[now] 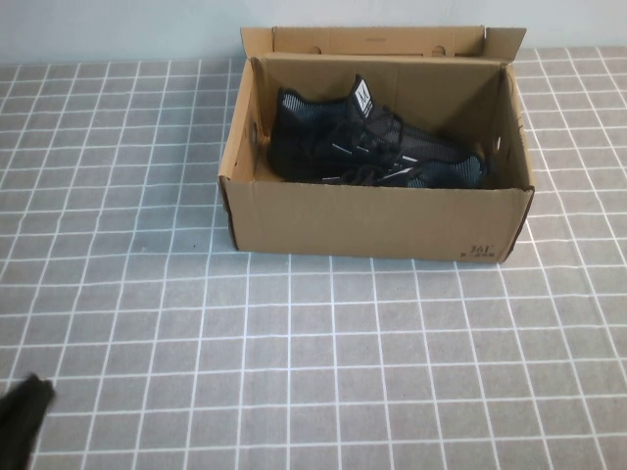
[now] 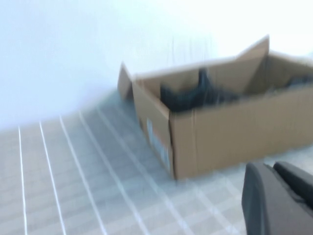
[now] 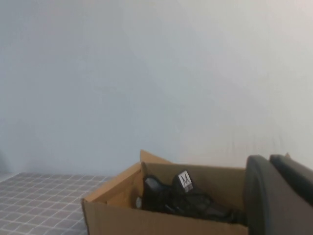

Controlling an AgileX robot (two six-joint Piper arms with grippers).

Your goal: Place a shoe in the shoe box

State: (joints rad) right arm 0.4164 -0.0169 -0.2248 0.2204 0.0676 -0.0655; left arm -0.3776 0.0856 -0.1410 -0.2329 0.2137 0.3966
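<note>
Shoe [image 1: 367, 147] inside shoe box [image 1: 372, 220], well apart from left hand [image 1: 24, 406] and right hand [image 3: 279, 196], grips indiscernible.

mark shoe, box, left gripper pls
shoe [image 1: 372, 147], high view, laces at midfoot
box [image 1: 372, 220], high view, near wall
left gripper [image 1: 24, 406], high view, dark tip at table's near-left corner

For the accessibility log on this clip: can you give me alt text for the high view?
A black knit lace-up sneaker lies inside an open brown corrugated cardboard shoe box at the far middle of a grey tiled table. The left gripper shows only as a dark shape at the near left corner; the right gripper is out of view.
</note>
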